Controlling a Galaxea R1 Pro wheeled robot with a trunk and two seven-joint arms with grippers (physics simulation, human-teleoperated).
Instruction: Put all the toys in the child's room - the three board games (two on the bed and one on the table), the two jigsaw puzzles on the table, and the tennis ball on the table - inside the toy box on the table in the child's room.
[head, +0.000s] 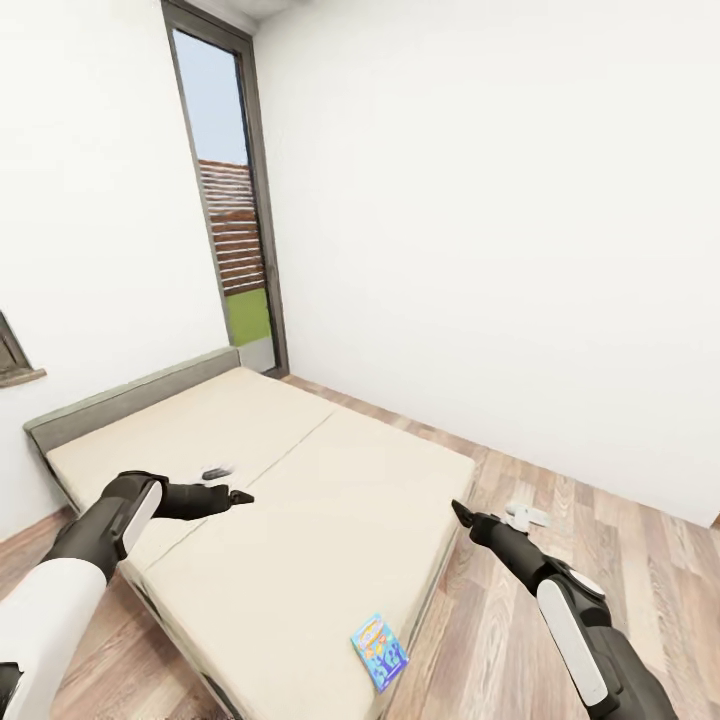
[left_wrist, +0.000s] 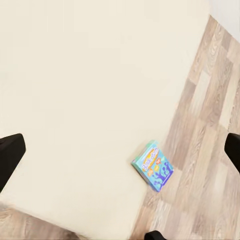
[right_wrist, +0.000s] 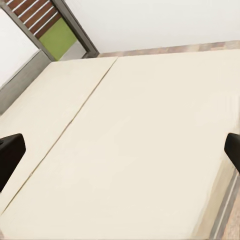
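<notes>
A small blue board game (head: 379, 651) lies flat on the beige bed (head: 320, 500), near its closest corner and close to the mattress edge. The left wrist view shows the same box (left_wrist: 153, 166) at the edge of the mattress (left_wrist: 85, 100), beside the wood floor. My left gripper (head: 240, 495) hovers open over the middle of the bed, well short of the box. My right gripper (head: 460, 512) hangs open over the bed's right edge, empty. Its wrist view looks across the bare mattress (right_wrist: 150, 140). The table and toy box are out of view.
A low grey headboard (head: 130, 400) runs along the bed's far left end. A tall grey-framed window (head: 235, 220) stands in the corner behind it. Wood-plank floor (head: 600, 540) stretches to the right of the bed.
</notes>
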